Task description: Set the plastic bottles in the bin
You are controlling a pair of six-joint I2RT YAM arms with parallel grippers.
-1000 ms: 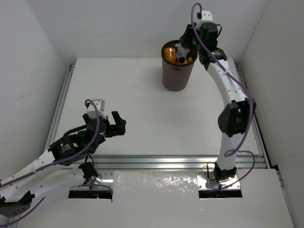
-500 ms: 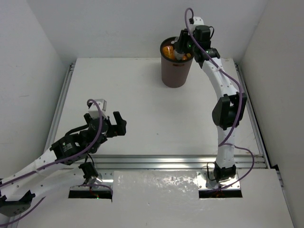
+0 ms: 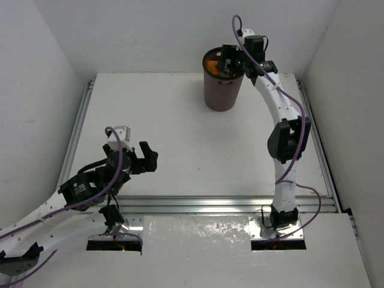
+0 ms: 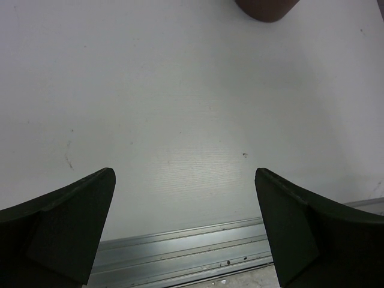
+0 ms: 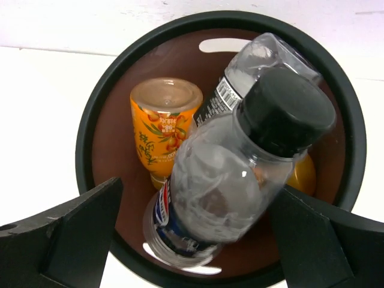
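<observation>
Several bottles (image 5: 165, 129) sit in the bin (image 5: 86, 144), a dark-capped one (image 5: 240, 162) seemingly loose between the wide jaws of the right gripper (image 5: 197, 204) (drop step). Next: lift clear; left gripper (image 4: 185, 174) gapes idle.

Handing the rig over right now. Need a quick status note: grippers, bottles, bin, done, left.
Left gripper: open, empty, over the table.
Right gripper: open above the bin, gripping nothing.
In the bin: dark-capped clear bottle on top, second clear bottle, orange bottle; anything beneath is hidden.
Done: no bottles show on the table.
Left: confirm the count, then probably pull the right arm back.
</observation>
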